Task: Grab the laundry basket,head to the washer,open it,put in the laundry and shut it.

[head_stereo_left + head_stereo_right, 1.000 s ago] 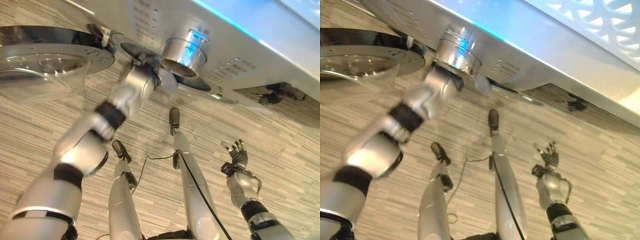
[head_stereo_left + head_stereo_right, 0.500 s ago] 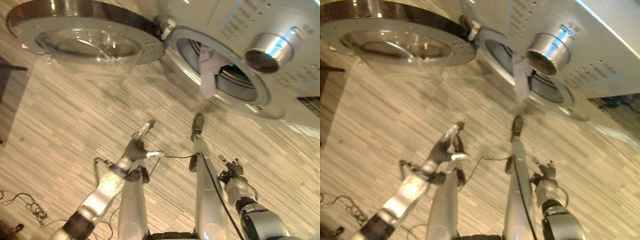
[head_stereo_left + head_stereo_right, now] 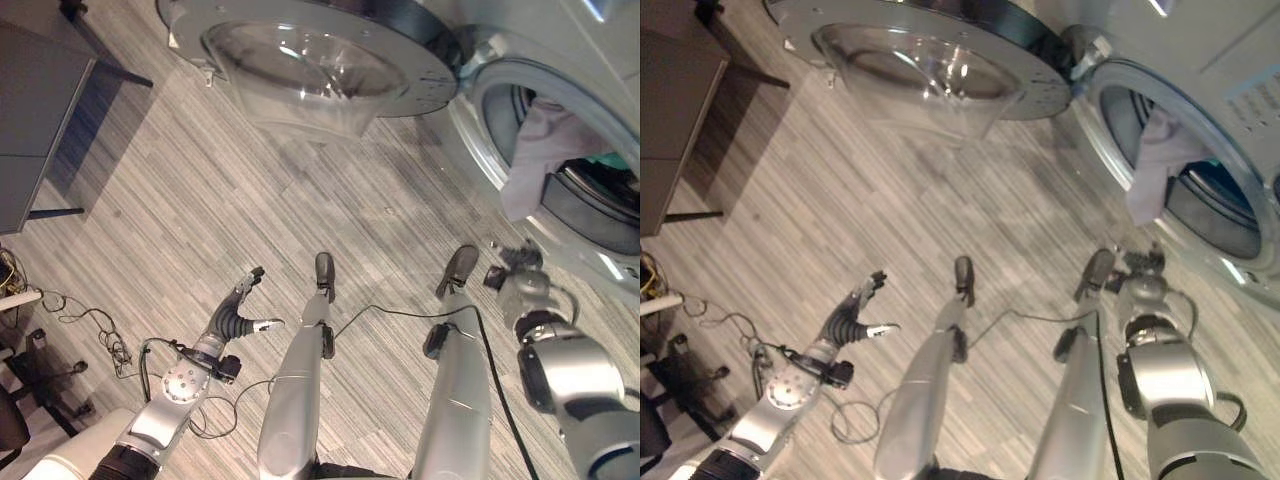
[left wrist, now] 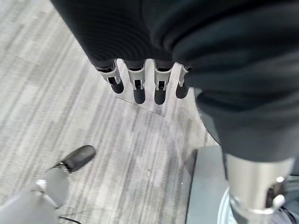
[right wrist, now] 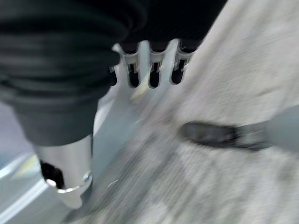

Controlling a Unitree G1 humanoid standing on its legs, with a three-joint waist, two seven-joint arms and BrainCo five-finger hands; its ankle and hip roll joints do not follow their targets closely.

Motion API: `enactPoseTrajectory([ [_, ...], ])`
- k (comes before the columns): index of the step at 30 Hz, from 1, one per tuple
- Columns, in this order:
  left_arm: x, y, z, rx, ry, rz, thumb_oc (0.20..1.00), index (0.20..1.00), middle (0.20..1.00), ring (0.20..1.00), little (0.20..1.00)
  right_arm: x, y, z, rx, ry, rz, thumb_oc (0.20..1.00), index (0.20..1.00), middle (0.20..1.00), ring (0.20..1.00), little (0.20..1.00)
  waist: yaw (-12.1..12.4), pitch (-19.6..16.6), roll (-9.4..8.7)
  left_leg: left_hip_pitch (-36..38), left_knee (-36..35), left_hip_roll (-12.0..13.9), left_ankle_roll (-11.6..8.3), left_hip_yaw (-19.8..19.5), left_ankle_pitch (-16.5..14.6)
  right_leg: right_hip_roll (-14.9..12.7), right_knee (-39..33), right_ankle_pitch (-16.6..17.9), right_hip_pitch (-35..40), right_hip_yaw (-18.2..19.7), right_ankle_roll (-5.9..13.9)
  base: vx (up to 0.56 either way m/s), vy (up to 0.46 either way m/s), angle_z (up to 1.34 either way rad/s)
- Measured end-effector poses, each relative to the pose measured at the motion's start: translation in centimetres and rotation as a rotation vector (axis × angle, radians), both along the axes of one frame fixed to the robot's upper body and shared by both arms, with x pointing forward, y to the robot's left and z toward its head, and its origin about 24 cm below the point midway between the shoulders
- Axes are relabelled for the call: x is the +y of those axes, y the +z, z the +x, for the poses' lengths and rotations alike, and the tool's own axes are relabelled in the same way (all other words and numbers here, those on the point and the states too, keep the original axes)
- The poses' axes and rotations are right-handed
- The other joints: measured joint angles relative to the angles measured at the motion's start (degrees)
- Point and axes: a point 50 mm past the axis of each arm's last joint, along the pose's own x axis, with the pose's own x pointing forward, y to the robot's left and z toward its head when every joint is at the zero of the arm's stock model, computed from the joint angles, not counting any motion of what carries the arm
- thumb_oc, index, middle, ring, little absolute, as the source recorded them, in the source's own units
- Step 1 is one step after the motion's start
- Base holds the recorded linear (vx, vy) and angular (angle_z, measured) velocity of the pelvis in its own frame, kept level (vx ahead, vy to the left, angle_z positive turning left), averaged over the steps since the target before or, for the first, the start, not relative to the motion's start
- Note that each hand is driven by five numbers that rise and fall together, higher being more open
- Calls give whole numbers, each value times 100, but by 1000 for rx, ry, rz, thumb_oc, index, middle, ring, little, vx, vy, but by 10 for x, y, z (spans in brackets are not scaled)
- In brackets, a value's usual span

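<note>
- Grey wood-plank floor (image 3: 200,200) runs under everything you see, with a dark cabinet (image 3: 35,110) at its left edge.
- Your washer (image 3: 560,60) stands upper right, its drum mouth uncovered.
- Its round glass door (image 3: 310,55) is swung wide to the left of the opening.
- Pale laundry (image 3: 535,150) hangs over the drum's lower rim, with a teal piece behind it.
- Your left hand (image 3: 238,312) hangs low over the floor, fingers straight, holding nothing.
- Your right hand (image 3: 515,275) sits just below the washer opening, fingers extended in the wrist view, empty.
</note>
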Motion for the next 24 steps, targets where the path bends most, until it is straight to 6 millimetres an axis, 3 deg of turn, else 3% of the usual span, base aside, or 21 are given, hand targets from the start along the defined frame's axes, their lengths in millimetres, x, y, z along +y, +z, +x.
enactPoseTrajectory([
  [5,-2,-2,0,9,-7,2,1000,1000,1000,1000,1000,11,23,13,-59,32,-49,1000,1000,1000,1000,1000,119,-10,18,-36,5,-61,16,-36,10,-63,3,1,-3,-19,12,16,33,6],
  [10,-2,-2,0,10,-7,-1,1000,1000,1000,1000,1000,8,24,11,-51,-21,-59,1000,1000,1000,1000,1000,144,-38,62,-102,4,-88,32,-81,14,-91,2,-9,-36,-41,48,7,11,4],
  [17,0,-1,1,-3,18,-2,1000,1000,1000,1000,1000,-27,33,-4,-99,-208,5,1000,1000,1000,1000,1000,124,-69,173,-249,8,-108,49,-137,28,-98,4,-12,-128,-92,52,6,0,2],
  [24,-3,7,8,-36,15,-5,1000,1000,1000,1000,1000,-34,40,-7,-195,-241,72,1000,1000,1000,1000,1000,-40,-64,167,-470,187,-77,112,-166,-18,-91,8,-18,-211,-126,70,-12,-9,3],
])
